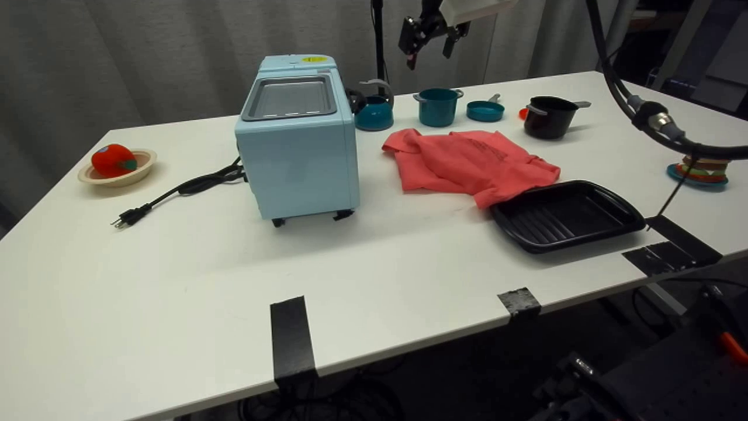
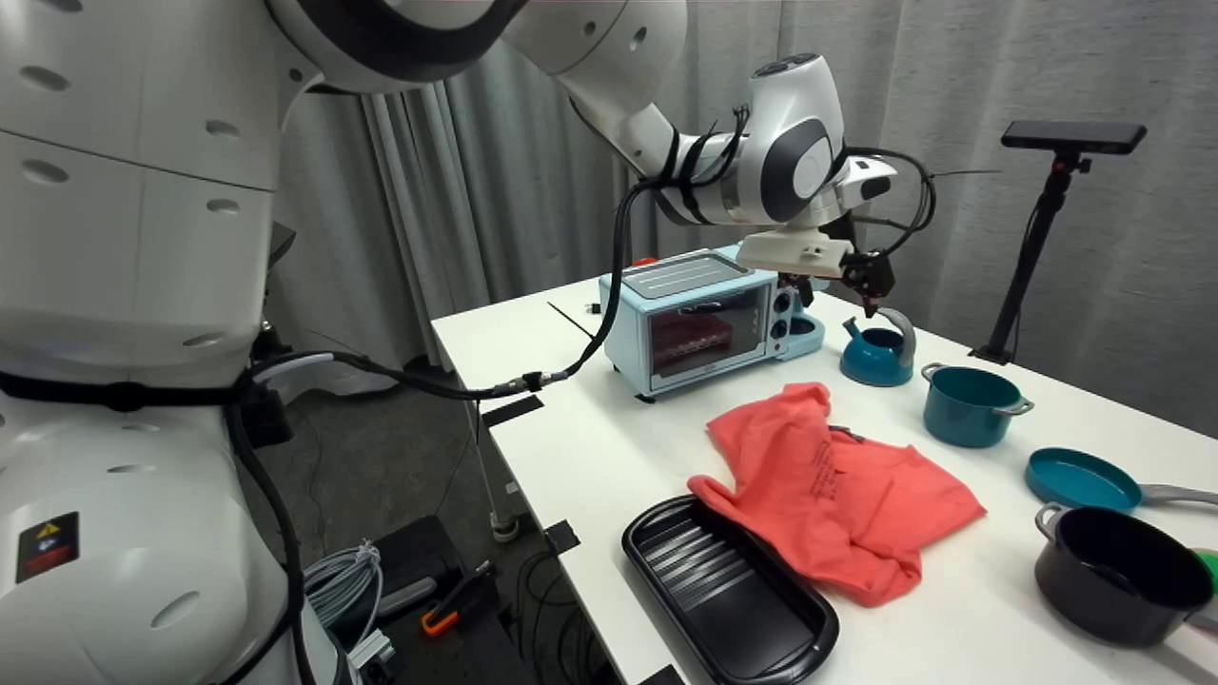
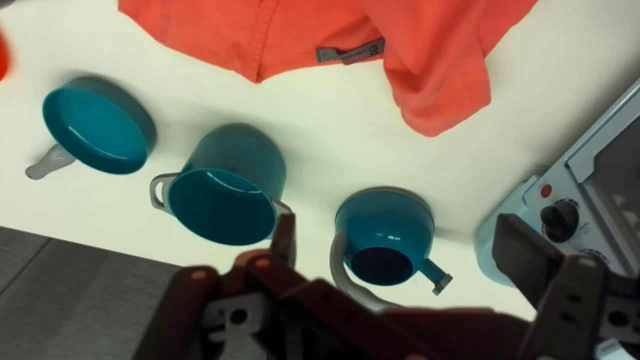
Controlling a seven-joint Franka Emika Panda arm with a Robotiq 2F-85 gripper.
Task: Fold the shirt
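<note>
Hanging empty with fingers (image 3: 525, 255) spread, likely needing a low, shallow pinch of shirt (image 3: 350, 25) at nearest corner (image 3: 440, 100), twelve o'clock in wrist view.

Soft shadows mark the bright table (image 1: 374, 269); the wrist view's gripper (image 3: 401, 246) looks blurred

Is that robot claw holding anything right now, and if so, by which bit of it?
Nothing is held: the gripper hangs open in the air, clear of the kettle and the shirt.
</note>
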